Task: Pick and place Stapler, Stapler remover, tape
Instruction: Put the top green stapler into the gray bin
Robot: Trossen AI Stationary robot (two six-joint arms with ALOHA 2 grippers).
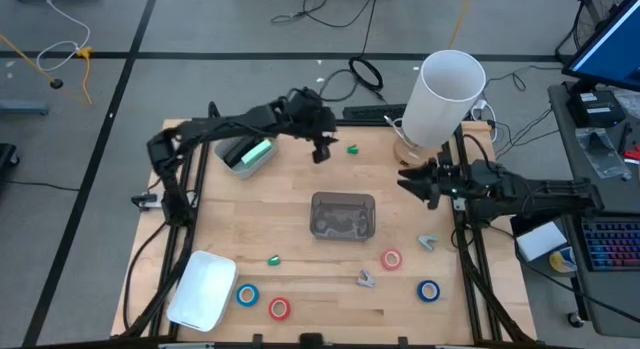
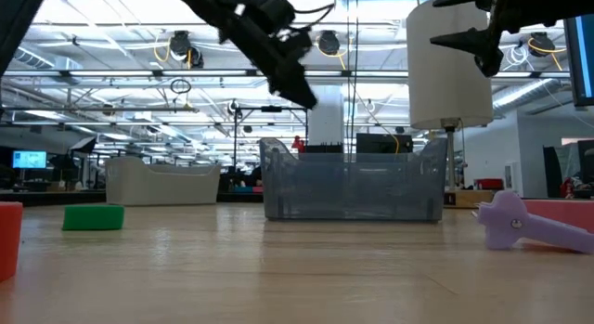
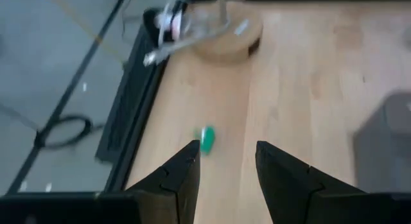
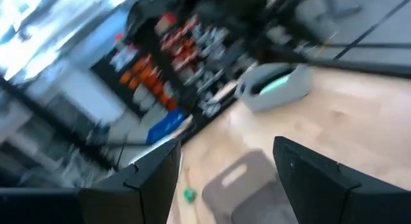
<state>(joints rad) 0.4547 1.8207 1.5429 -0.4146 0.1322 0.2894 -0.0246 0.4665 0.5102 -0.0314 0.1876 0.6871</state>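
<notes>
A small green stapler (image 1: 352, 147) lies flat on the wooden table near its far edge. My left gripper (image 1: 320, 152) hangs open just to its left. In the left wrist view the stapler (image 3: 207, 139) shows just ahead of one fingertip, in line with the gap of my left gripper (image 3: 228, 150). A second green stapler (image 1: 273, 259) lies nearer the front. Two stapler removers (image 1: 428, 241) (image 1: 366, 279) and several tape rolls, blue (image 1: 247, 295) (image 1: 429, 290) and red (image 1: 279, 308) (image 1: 391, 258), lie flat at the front. My right gripper (image 1: 415, 184) is moving, open, at the right.
A clear plastic bin (image 1: 343, 215) stands mid-table. A white tray (image 1: 203, 289) lies at the front left. A tall white cylinder (image 1: 450, 94) on a round wooden base stands at the far right. A grey object with a mint-green part (image 1: 247, 152) sits under the left arm.
</notes>
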